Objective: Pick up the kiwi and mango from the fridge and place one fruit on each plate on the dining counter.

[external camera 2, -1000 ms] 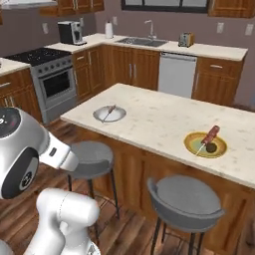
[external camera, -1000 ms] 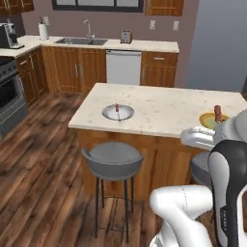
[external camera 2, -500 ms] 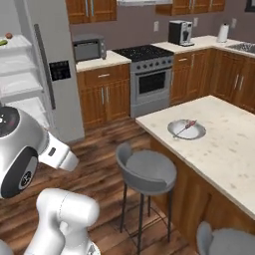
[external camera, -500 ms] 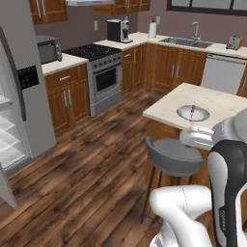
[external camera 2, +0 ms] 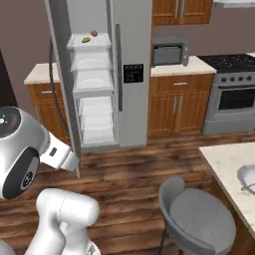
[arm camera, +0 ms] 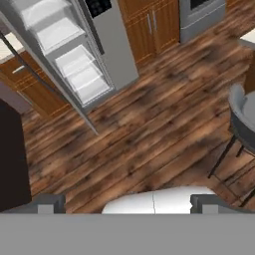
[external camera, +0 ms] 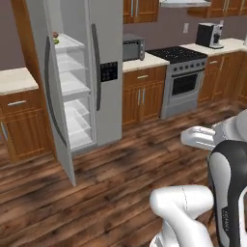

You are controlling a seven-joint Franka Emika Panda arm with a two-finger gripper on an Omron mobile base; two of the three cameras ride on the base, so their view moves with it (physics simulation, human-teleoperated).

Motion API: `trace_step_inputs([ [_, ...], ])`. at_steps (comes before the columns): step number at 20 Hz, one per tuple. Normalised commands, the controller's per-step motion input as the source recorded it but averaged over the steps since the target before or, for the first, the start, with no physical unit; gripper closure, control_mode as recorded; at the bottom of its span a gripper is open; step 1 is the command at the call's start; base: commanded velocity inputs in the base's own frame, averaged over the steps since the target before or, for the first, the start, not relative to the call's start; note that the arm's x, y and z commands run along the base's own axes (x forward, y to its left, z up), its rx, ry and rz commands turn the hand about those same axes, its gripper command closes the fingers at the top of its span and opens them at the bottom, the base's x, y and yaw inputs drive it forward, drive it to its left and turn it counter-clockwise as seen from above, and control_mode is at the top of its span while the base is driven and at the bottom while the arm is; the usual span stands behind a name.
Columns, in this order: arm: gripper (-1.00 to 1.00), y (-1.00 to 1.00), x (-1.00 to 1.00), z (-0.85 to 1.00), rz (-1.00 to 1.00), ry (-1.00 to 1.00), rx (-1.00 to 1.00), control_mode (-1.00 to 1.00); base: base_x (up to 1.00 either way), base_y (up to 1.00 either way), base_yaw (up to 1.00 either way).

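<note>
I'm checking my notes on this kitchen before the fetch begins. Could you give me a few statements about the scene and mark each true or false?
1. The fridge has its left door swung open, showing white shelves. True.
2. The mango lies on the bottom shelf. False: it lies on the top shelf that shows, near the kiwi.
3. The gripper holds the kiwi. False: its jaws stand open and hold nothing, above the wood floor.
4. A microwave sits on the counter right of the fridge. True.
5. The stove stands left of the fridge. False: it stands to the right, past the microwave.
</note>
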Motion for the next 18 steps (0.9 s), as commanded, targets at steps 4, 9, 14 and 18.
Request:
trace_step_inputs([
  [4,-1.00,0.00,0.00,0.00,0.00,0.00,0.00,1.00,0.98,-0.01,0.55],
  [9,-1.00,0.00,0.00,0.00,0.00,0.00,0.00,1.00,1.00,-0.18,0.39],
  [14,-1.00,0.00,0.00,0.00,0.00,0.00,0.00,1.00,0.94,-0.46,0.11],
  [18,-1.00,0.00,0.00,0.00,0.00,0.00,0.00,1.00,0.82,-0.46,-0.02],
])
